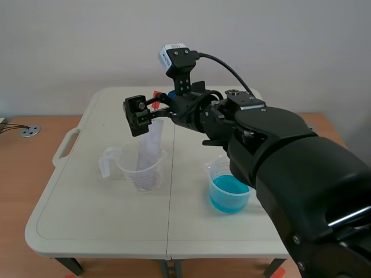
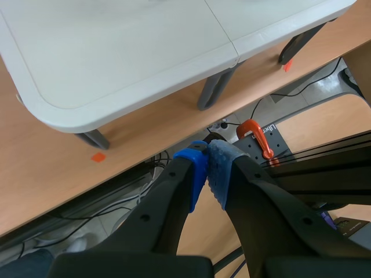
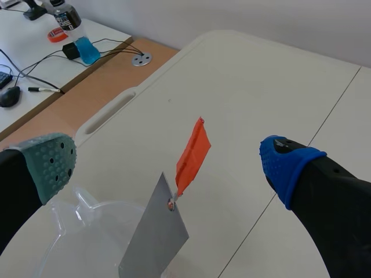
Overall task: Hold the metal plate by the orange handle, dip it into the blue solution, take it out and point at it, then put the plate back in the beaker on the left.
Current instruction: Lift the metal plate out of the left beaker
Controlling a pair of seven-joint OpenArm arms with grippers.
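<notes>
Right gripper (image 3: 168,165): fingers wide apart, holding nothing. Grey-green pad (image 3: 51,163) on 1 side, blue pad (image 3: 285,167) on the other. The orange handle (image 3: 193,152) stands in the gap between them and touches neither pad.

Scene view: the right arm comes in from the right and reaches past the table's middle seam. Its gripper (image 1: 153,107) hangs above the beaker on the left (image 1: 142,171).

Metal plate (image 3: 153,243): grey and flat, tilted. Its lower end is down inside the clear beaker on the left (image 3: 75,214). Its upper end rises above the rim, and the orange handle is joined there at a small hole. In the scene view the plate (image 1: 152,142) leans inside the beaker. Where its lower edge rests cannot be made out.

Second beaker (image 1: 229,185): right of the seam, upright, well apart from the first. It holds the blue solution (image 1: 230,194) in its lower part. The right arm's bulk partly covers it.

Both beakers stand on the white folding table (image 1: 104,220).

Left gripper (image 2: 207,171): fingers closed together, pad against pad, nothing between them. It sits off the table (image 2: 116,46), beyond the front edge, and points down. An orange clamp (image 2: 255,133) lies just beyond the fingertips.
</notes>
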